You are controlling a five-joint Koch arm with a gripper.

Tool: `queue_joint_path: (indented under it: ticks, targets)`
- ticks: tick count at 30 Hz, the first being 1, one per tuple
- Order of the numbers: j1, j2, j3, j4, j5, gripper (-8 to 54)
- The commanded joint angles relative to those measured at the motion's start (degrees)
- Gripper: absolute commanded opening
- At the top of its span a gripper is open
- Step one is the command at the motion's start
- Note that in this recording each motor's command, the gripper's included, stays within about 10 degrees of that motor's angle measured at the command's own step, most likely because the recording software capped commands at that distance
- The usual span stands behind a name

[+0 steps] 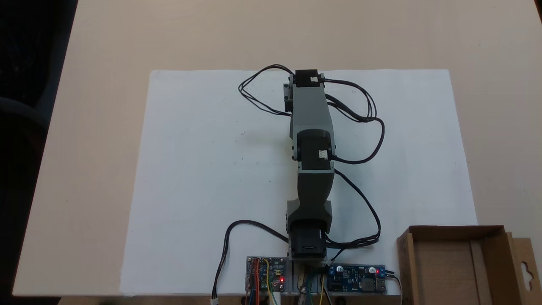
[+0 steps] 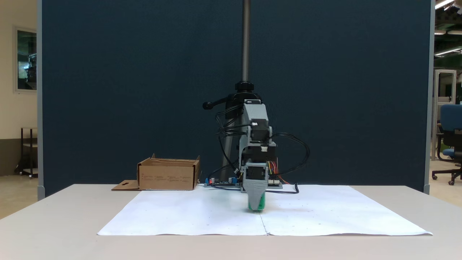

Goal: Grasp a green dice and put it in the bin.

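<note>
1. My pincer point(image 2: 257, 206) is down on the white paper point(image 2: 180, 213), mid-sheet; green dice point(image 2: 262, 202) sits right at its tips.
2. Spread or pinching? Can't tell, jaws overlap.
3. Box point(image 1: 461, 262) waits by the paper's near-right corner in the top view, beside my base.

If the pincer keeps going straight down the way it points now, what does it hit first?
The pincer points down, with the green dice already at its tips. Straight below lies the white paper on the table; contact cannot be judged.

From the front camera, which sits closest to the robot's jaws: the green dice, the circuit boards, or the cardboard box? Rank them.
1. Green dice: right at the gripper, on the white paper.
2. Circuit boards: behind, at the arm's base.
3. Cardboard box: farthest, back left.
</note>
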Motion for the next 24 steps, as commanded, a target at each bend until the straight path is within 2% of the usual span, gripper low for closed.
queue_joint_path:
  ticks: [1, 11, 15, 24]
  targets:
    - [2.64, 2.29, -4.57, -0.09, 2.37, 12.4]
    - [22.06, 6.77, -21.01, -0.26, 0.88, 12.4]
    - [37.44, 11.34, -27.51, -0.35, -1.58, 12.4]
    - [56.69, 12.83, -29.09, -2.55, -7.21, 12.4]
